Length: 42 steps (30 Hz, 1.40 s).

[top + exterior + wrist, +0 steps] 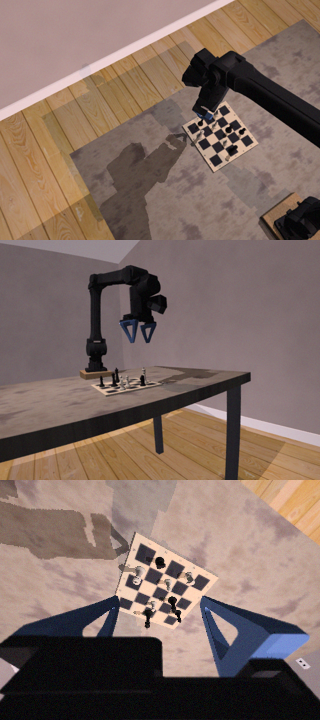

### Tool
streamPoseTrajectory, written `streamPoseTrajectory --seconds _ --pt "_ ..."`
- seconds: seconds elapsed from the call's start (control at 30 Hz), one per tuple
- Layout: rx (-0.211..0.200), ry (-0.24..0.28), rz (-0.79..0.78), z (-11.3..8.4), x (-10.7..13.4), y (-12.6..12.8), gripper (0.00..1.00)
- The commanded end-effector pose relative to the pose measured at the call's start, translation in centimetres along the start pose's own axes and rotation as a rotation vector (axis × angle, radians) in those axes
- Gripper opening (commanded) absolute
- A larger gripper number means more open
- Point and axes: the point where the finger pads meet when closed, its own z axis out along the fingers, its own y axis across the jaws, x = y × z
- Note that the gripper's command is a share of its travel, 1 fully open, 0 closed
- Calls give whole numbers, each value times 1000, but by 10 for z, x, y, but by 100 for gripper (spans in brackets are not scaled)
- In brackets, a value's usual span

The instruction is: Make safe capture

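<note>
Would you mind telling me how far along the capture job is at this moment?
Nothing looks done yet: all the black and white pieces stand upright on the chessboard, and none stands on the table beside it. In hand: nothing; the gripper hangs open, high above the board's far edge. Left: descend, lift off the taken black piece, stand it upright on the table, then move the capturing white piece onto its square.

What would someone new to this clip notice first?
The black arm arches from its base at the table's far end, its blue claw hanging open and empty high above the board. The small checkered board lies flat on the grey table, with black and white pieces standing on it. The arm's dark shadow falls on the table beside the board in the top view.
</note>
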Motion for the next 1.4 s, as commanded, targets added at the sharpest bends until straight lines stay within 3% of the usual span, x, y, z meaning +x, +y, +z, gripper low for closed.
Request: streamPoseTrajectory --seconds 0.0,0.1,1.37 --pt "8 -20 26 -1 -1 -6 100" --pt "7 -20 8 0 -4 3 100" --pt "5 -15 39 3 -3 -1 100"
